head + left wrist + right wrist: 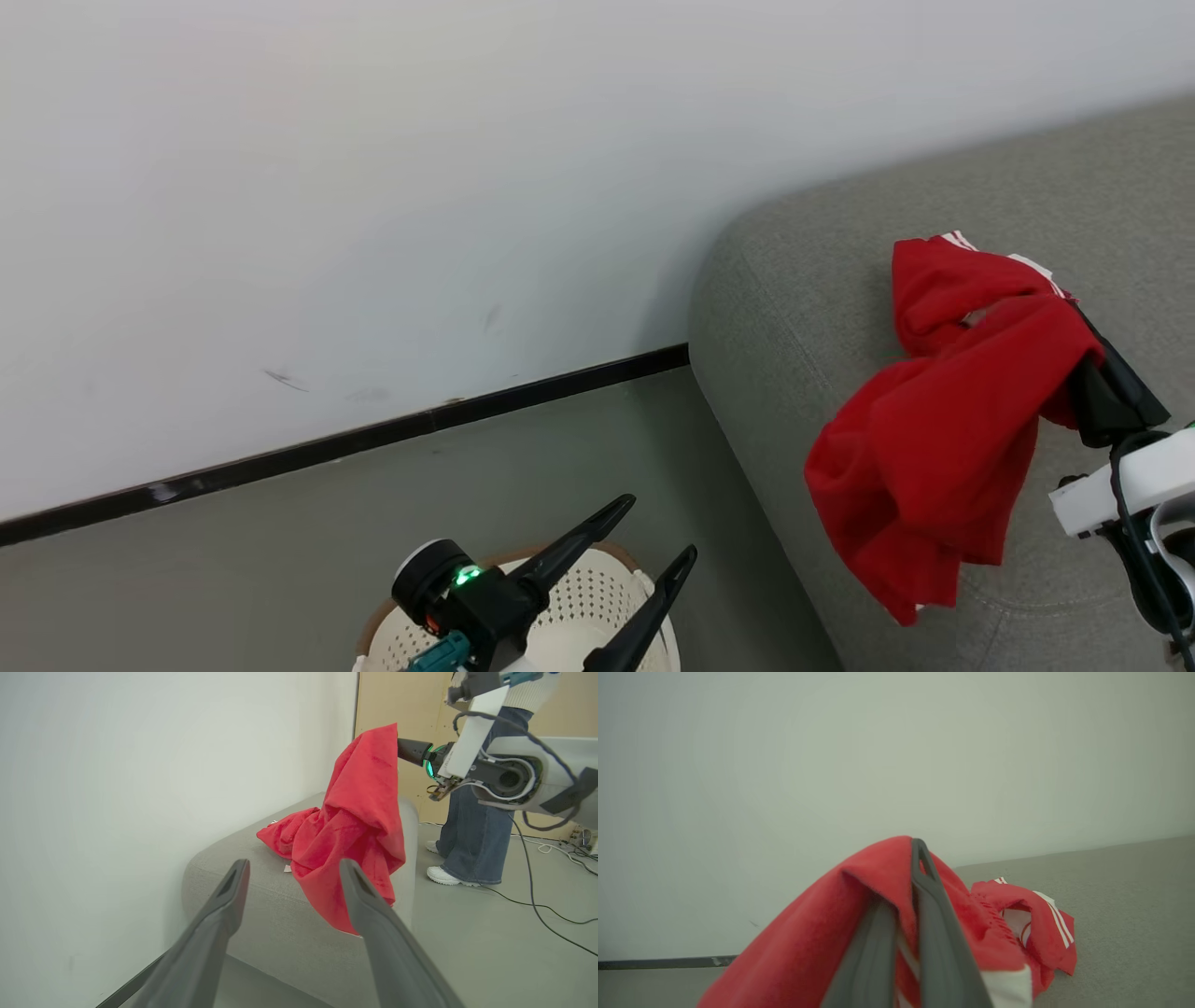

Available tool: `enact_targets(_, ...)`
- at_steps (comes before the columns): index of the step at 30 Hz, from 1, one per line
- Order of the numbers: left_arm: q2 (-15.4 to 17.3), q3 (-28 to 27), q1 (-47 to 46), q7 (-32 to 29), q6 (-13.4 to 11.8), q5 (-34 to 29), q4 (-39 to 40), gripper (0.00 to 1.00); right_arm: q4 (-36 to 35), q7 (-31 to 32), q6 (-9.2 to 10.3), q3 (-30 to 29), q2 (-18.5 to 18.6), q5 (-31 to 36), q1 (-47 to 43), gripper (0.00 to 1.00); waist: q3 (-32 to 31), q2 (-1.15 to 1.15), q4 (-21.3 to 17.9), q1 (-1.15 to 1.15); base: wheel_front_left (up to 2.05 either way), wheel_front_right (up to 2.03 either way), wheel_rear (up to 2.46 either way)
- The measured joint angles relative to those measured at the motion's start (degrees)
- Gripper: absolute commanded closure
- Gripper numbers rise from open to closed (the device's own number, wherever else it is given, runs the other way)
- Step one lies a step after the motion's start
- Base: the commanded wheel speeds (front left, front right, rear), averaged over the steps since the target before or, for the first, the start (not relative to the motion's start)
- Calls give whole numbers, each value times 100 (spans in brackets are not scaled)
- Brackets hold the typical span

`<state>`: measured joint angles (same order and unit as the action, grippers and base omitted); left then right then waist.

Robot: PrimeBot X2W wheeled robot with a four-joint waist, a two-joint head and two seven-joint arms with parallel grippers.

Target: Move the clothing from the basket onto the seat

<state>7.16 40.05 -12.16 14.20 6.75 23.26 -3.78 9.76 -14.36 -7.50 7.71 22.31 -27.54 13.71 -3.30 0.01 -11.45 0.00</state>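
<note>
The clothing (934,439), a bright red garment with white striped trim, hangs from my right gripper (911,868), which is shut on a fold of it above the seat (803,280). One end of the clothing (1031,919) lies on the grey cushion (1134,905). Its lower part droops over the seat's rounded edge (299,933). My left gripper (653,534) stands open and holds nothing, just over the cream basket (607,588) on the floor. In the left wrist view its fingers (233,891) point at the hanging clothing (355,826).
A pale wall (373,187) with a dark skirting strip (373,434) runs behind the basket and the seat. A person's legs in jeans and white shoes (472,826) stand beyond the seat's far end. Cables (537,896) trail across the grey floor there.
</note>
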Motion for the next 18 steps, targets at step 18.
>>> enact_targets(18,121,-133,-8,1,-33,-123,51,0,-416,227,0,78,-310,-31,37,100,338,0,-580,0,0,0,0)
